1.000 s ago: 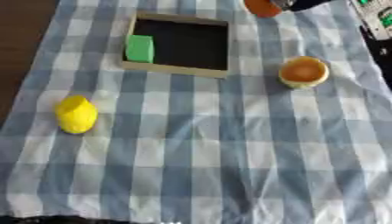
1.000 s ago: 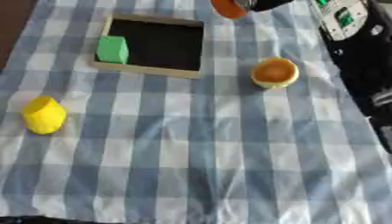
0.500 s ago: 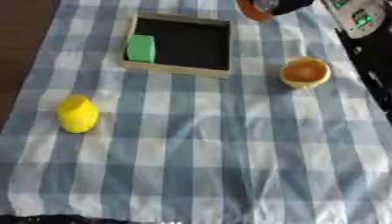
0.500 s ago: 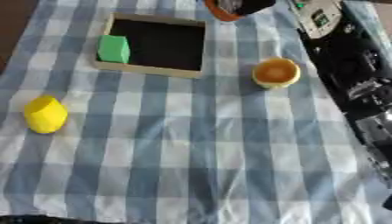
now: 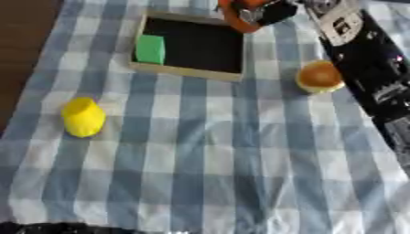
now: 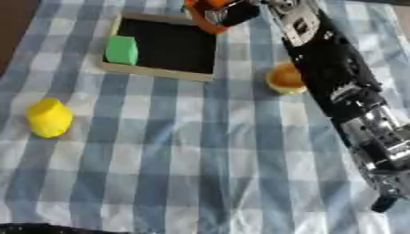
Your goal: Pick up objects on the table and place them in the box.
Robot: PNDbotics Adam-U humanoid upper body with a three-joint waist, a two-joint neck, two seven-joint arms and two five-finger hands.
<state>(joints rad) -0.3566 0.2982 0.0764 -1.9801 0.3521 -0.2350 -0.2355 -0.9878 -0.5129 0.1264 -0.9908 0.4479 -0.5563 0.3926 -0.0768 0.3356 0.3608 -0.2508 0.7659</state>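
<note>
So, going left to right — a yellow object (image 5: 83, 117) sits on the checked cloth (image 5: 208, 160) near the left edge of the tabletop, not picked up yet. Further back is the box (image 5: 189, 73), shallow with a dark inside, and a green block (image 5: 150, 49) already lies in its left part. At the box's far right corner the right hand (image 5: 268, 11) has its fingers curled round an orange object (image 5: 237, 18) — looks like something round, can't say what. It hangs right at the box's edge, and I can't tell if it's over the inside or just over the rim. To the right of the box, a round orange thing (image 5: 320, 77) rests on the cloth just beside the black forearm (image 6: 336, 77), which runs along the right edge of the tabletop. The left hand doesn't show in either view.

My read: this is the carry-to-box step for the orange piece. Next move would be shifting it a bit left and toward the near side so it clears the rim, then uncurling the fingers. After that, two items remain on the cloth.
</note>
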